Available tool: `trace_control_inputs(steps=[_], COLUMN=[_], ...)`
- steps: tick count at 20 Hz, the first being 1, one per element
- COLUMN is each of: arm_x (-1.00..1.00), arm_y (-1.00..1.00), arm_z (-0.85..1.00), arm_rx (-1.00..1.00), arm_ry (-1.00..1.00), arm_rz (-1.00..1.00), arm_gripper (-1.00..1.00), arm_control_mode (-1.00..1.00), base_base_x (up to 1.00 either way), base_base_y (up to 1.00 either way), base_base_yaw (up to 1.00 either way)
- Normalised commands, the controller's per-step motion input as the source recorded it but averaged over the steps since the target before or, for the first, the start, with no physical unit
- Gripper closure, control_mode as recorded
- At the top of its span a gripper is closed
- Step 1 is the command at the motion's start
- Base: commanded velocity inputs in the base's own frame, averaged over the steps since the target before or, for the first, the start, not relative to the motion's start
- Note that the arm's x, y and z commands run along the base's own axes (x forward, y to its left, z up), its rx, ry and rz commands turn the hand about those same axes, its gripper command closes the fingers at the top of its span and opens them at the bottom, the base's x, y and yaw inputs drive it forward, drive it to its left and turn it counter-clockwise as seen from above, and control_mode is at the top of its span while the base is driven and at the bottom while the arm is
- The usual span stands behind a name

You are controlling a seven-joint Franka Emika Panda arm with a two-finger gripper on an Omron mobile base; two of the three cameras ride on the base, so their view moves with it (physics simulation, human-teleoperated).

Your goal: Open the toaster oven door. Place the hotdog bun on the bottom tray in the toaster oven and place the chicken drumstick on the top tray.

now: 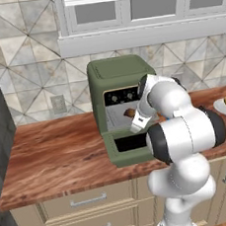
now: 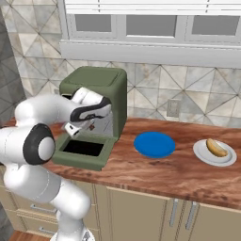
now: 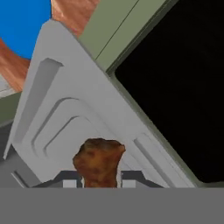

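Fingers [image 3: 70, 181] pinched the chicken drumstick [image 3: 99, 162] over a tray [image 3: 65, 113]; we judged toaster oven door [image 1: 131, 145] open, bun [image 2: 216, 147] left.

- The left base view looks forward and down from behind the arm's left, facing the toaster oven [image 1: 116, 92] nearly head-on.
- The right base view looks from behind its right, taking the toaster oven [image 2: 96, 94] obliquely; both share the counter [image 1: 55, 151] and backsplash.
- The hand view sits close above the toaster oven door [image 3: 127, 33].
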Motion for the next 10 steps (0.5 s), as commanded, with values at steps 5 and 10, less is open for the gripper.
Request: trace_control_inputs(steps=[5,10], arm_x=[0.0,-0.27], arm_y=[0.18,0.19], arm_z=[0.46,0.56], arm_rx=[-0.06,-0.01], arm_ry=[0.16,0.21], arm_rz=[0.0,-0.03], arm_gripper=[-1.0,-1.0], arm_control_mode=[-1.0,-1.0], base_base_x=[0.0,0.0], base_base_y=[0.0,0.0], base_base_yaw=[0.0,0.0])
